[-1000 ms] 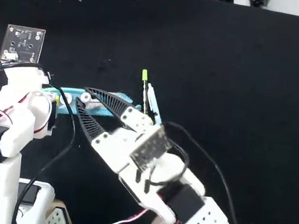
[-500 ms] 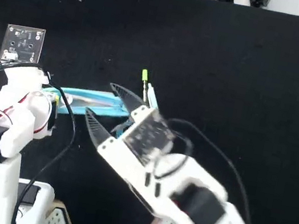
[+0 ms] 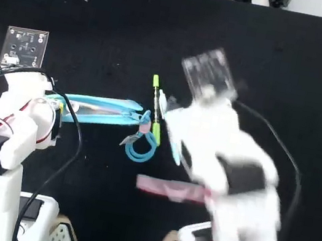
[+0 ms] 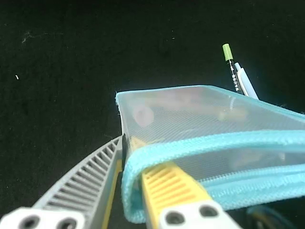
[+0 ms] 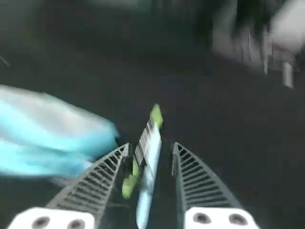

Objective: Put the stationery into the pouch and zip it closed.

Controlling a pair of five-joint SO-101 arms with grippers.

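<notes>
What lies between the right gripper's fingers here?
A green pen and a blue pen, side by side between the open fingers of the right gripper, in the right wrist view.

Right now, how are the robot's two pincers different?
The left pincer is shut on the end of the blue pouch; the right pincer is open. The left pincer holds something, while the right pincer only straddles the green pen and the blue pen. The left pincer has a yellow finger; the right pincer's fingers look grey. Both have ribbed fingers.
</notes>
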